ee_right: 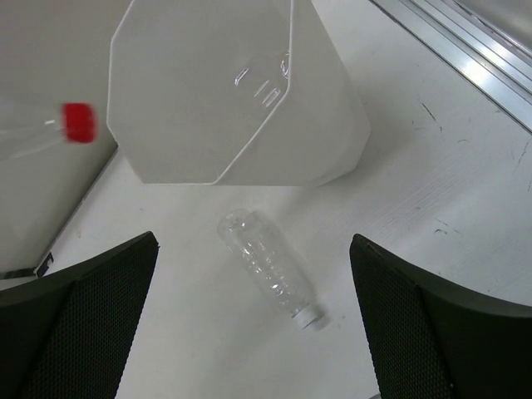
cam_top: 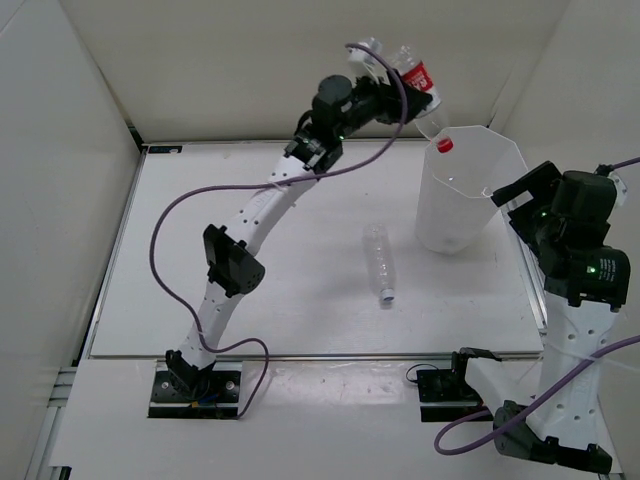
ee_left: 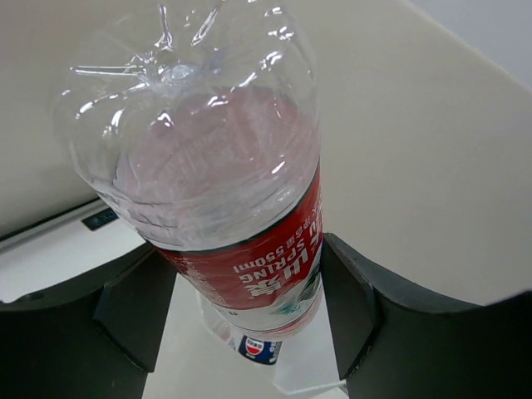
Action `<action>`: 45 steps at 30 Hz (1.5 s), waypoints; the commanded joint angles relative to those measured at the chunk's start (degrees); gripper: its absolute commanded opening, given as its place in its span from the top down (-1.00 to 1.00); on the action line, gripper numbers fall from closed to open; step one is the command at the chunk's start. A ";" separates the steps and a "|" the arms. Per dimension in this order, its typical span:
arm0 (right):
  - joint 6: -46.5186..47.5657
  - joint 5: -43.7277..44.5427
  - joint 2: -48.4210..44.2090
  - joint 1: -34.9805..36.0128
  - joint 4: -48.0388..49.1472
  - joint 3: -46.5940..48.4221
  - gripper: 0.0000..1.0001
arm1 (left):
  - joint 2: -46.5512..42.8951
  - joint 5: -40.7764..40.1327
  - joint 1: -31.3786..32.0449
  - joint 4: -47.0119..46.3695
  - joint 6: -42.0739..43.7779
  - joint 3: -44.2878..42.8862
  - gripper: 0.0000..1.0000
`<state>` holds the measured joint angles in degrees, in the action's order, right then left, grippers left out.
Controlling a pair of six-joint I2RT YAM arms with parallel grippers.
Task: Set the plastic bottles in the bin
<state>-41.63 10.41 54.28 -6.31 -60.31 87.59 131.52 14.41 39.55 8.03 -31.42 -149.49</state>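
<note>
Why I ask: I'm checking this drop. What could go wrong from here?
The red-labelled bottle in the left hand hangs cap-down right at the rim of the bin, not over its middle; released here, it may strike the rim and fall outside. The plain bottle lying on its side could roll when grasped.

Red-labelled bottle [ee_left: 249, 258]: red label showing white lettering, upside down, reading "SPRING 550ml" beside Chinese characters. Blue-labelled bottle [ee_left: 259, 349]: label showing a logo, wording reading too small.

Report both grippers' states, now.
Left gripper: red-labelled bottle between its fingers, gripped.
Right gripper: open, empty.
</note>
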 commanded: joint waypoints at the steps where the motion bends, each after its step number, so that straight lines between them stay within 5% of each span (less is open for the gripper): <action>1: -0.12 1.10 -1.64 -0.11 -1.90 3.11 -1.00 | 0.84 -4.39 4.12 -9.08 0.22 0.69 -0.55; 8: 1.81 2.94 -3.83 -0.11 -4.54 5.84 -1.00 | 4.88 -4.92 9.40 -11.64 -1.01 1.13 -0.50; 10: 1.81 2.94 -4.35 -0.11 -4.55 5.14 -1.00 | 4.27 -3.52 9.40 -10.85 -0.49 3.23 -1.00; 16: -0.03 -0.91 -4.36 -0.11 -2.54 2.86 -1.00 | -10.64 -5.00 2.30 -1.72 6.61 8.75 -1.00; 21: -0.56 -1.45 -5.50 -0.11 -0.78 -1.80 -1.00 | -40.31 -12.73 -2.81 -0.65 7.94 50.05 -1.00; 25: -1.08 -4.69 -6.12 -0.11 1.16 -5.06 -1.00 | -48.19 -6.60 -6.15 1.00 5.06 71.85 -1.00; 31: -1.09 -7.60 -3.13 -0.11 1.69 -5.59 -1.00 | -44.08 -2.98 -7.91 3.57 0.31 80.22 -1.00; 45: -0.03 -11.47 -1.20 -0.11 2.22 -5.41 -1.00 | -32.05 -0.98 -6.68 1.28 -4.44 78.57 -1.00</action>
<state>-42.89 -0.14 53.82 -6.31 -59.94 81.97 97.67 10.85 31.90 11.57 -34.81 -67.40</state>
